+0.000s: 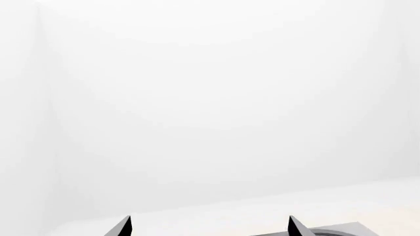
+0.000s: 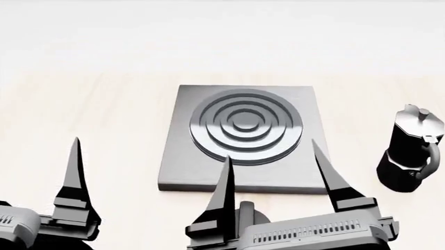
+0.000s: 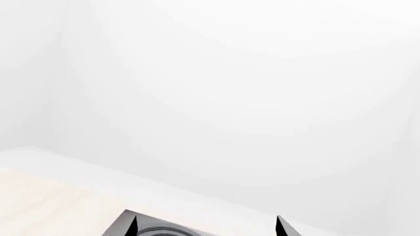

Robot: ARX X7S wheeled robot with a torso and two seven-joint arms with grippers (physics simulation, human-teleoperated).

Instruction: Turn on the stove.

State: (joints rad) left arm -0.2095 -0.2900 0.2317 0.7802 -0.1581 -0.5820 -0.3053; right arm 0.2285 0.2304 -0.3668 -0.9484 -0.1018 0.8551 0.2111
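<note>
The stove [image 2: 174, 172] is a flat grey square slab on the pale table, with raised burner rings [image 2: 245, 125] in its middle. Its knob is in view at the near side. My right gripper [image 2: 271, 149] hovers over the slab's near edge, open, with nothing between its fingers. In the right wrist view the right gripper [image 3: 206, 223] frames the stove's far corner [image 3: 164, 227]. My left gripper [image 1: 210, 223] is open and empty, left of the stove. Only one of its fingers [image 2: 74, 177] shows in the head view. A stove corner [image 1: 347, 230] shows in the left wrist view.
A tall black moka pot [image 2: 410, 151] stands upright to the right of the stove, a short gap away. The light wooden tabletop [image 2: 104, 104] runs back to a white wall [image 1: 210, 98].
</note>
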